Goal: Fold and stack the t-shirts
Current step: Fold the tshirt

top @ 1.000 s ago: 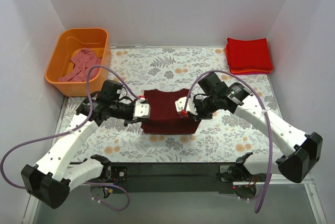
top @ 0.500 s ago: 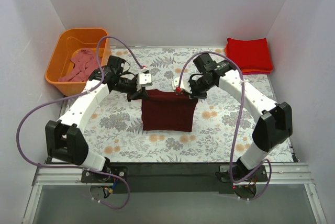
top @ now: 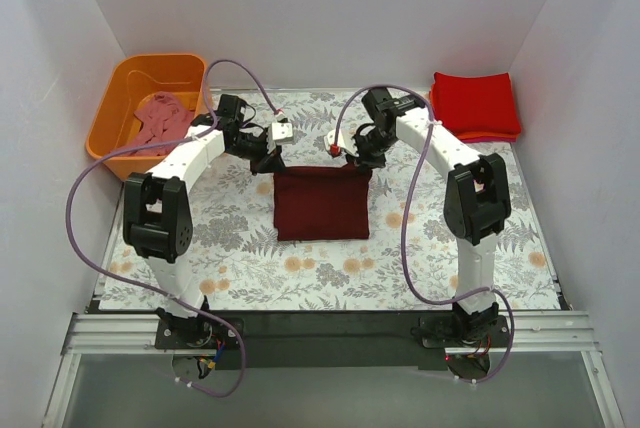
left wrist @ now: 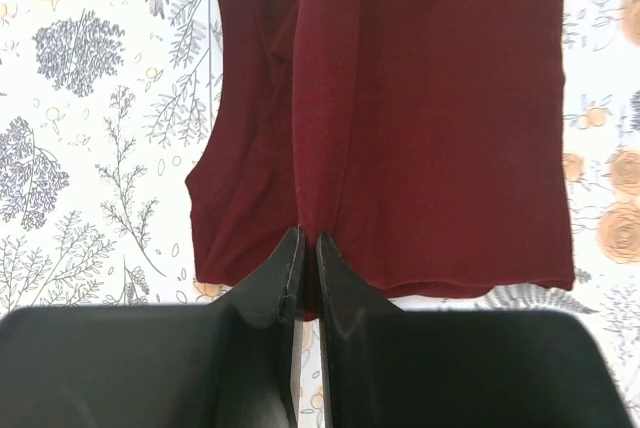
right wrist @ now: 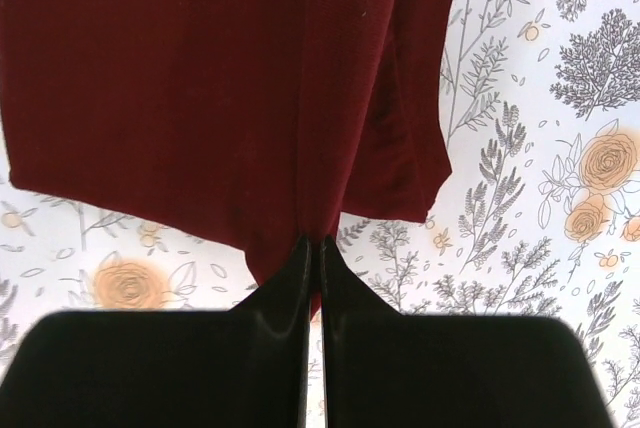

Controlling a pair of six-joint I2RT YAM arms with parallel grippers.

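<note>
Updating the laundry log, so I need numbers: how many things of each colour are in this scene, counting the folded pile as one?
Maroon t-shirt: 1
Red folded pile: 1 (its layers cannot be counted)
Pink t-shirt: 1
Orange tub: 1
Total: 4

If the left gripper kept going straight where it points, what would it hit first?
The left gripper is shut on the dark maroon t-shirt, so that cloth comes first; past it, probably the flowered table cover.
</note>
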